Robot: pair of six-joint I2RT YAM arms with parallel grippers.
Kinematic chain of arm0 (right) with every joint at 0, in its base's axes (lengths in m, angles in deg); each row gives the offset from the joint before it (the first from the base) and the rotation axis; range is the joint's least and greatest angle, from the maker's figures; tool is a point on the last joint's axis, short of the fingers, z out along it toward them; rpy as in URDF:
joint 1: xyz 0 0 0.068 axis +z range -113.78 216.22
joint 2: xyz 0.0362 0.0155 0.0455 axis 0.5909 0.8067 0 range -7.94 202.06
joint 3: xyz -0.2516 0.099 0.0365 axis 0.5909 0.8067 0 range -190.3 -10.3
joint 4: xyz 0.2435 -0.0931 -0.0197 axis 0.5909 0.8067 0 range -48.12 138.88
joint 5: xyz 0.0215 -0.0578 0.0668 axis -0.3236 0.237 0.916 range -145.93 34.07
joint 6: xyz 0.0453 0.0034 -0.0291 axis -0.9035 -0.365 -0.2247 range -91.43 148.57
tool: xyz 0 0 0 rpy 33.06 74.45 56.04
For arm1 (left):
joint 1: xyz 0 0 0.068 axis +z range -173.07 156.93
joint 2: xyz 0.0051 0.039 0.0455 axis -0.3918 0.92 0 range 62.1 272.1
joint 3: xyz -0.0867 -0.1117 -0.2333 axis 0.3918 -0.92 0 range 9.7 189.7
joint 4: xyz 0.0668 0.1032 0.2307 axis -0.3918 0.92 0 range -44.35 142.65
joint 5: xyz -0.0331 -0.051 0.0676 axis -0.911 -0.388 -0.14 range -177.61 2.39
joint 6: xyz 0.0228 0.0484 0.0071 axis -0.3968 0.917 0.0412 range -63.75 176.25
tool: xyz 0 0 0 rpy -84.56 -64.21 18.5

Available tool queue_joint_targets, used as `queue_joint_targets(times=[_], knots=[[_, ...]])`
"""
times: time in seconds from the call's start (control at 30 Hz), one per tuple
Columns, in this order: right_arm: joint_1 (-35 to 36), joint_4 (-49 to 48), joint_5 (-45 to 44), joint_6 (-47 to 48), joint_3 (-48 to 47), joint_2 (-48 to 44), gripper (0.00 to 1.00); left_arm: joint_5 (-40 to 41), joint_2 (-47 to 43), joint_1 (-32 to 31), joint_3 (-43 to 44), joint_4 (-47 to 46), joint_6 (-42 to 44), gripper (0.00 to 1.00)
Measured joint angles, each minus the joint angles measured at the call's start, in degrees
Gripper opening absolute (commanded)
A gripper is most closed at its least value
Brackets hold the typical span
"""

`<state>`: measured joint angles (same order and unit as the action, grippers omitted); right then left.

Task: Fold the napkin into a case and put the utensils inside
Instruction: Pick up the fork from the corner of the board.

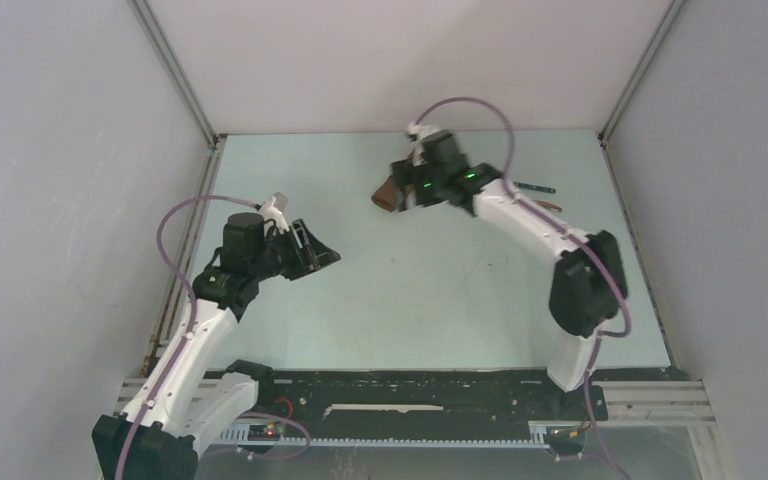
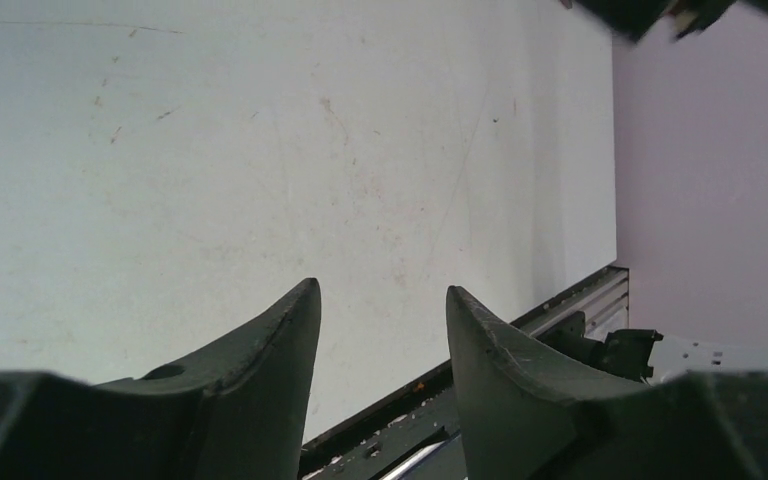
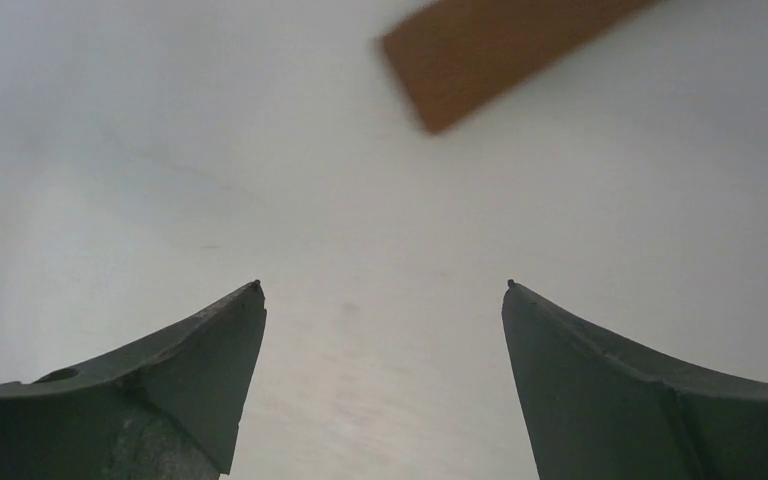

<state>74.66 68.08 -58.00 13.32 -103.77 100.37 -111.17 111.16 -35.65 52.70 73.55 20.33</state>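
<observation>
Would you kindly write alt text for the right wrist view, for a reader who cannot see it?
The right end effector is open and empty above a pale table. A blurred brown oblong, probably the folded napkin, sits ahead of it near the top edge, not touching it.

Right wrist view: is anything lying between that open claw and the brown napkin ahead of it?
Nothing visible does. Only bare table shows between the open right gripper and the napkin, which lies ahead of it. The view is blurred, so something tiny could escape notice.
</observation>
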Motion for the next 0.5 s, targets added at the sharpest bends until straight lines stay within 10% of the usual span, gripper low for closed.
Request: queue_joint_targets(times=[0.23, 0.5], knots=[[-25.2, 3.32, 1.73, 17.22, 2.82, -3.87, 0.93, -4.52, 4.83, -0.07, -0.04, -3.23, 0.0, 0.56], [-36.72, 9.44, 8.68, 34.56, -2.97, 6.73, 0.77, -5.64, 6.82, -0.81, -0.04, -3.45, -0.04, 0.56]])
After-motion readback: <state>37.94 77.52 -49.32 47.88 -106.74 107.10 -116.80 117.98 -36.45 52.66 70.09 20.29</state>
